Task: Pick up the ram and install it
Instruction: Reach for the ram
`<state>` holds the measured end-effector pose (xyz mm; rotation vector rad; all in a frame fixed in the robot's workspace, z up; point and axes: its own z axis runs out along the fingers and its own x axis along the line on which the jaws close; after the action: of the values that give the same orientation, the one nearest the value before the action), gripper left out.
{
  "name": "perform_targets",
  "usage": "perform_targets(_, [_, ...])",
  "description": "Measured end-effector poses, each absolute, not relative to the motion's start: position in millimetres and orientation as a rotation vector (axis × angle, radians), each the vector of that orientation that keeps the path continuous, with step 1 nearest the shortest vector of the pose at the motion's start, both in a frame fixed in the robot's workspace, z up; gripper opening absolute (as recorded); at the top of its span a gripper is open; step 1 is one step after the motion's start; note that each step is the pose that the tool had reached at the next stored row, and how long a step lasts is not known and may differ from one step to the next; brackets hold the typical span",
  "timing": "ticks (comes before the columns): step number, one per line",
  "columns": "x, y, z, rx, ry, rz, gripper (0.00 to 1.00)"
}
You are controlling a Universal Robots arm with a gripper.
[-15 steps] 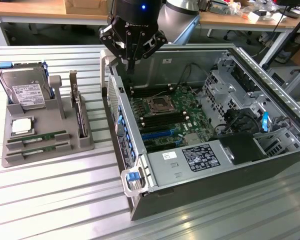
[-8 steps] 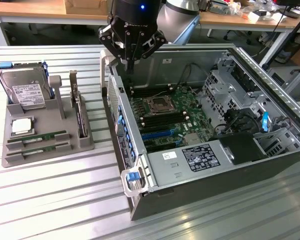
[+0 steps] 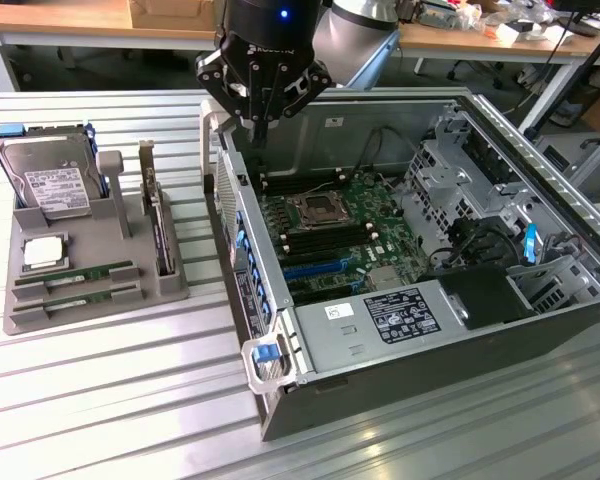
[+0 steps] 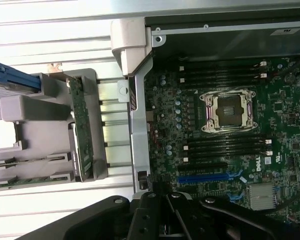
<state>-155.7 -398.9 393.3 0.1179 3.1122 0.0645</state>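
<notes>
Two ram sticks (image 3: 75,274) lie side by side in the front slots of a grey holder (image 3: 40,312) at the exterior view's left; one ram stick (image 4: 32,180) shows green in the wrist view. My gripper (image 3: 262,122) hangs over the rear wall of the open computer case (image 3: 380,360), well apart from the holder. Its black fingers (image 4: 176,220) stand together, shut, with nothing between them. Below lies the motherboard (image 3: 375,215) with its dark memory slots (image 4: 225,146) beside the open processor socket (image 4: 226,111).
The holder also carries a hard drive (image 3: 52,180), a square silver processor chip (image 3: 42,252) and an upright green card with a metal bracket (image 3: 156,215). Drive cages and cables (image 3: 480,240) fill the case at the exterior view's right. Ribbed metal tabletop (image 3: 120,400) lies around.
</notes>
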Motion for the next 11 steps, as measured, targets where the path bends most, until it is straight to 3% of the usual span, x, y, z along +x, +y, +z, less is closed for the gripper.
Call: perform_targets(11, [-160.5,-399.0,393.3,0.118,3.112,0.064,0.11])
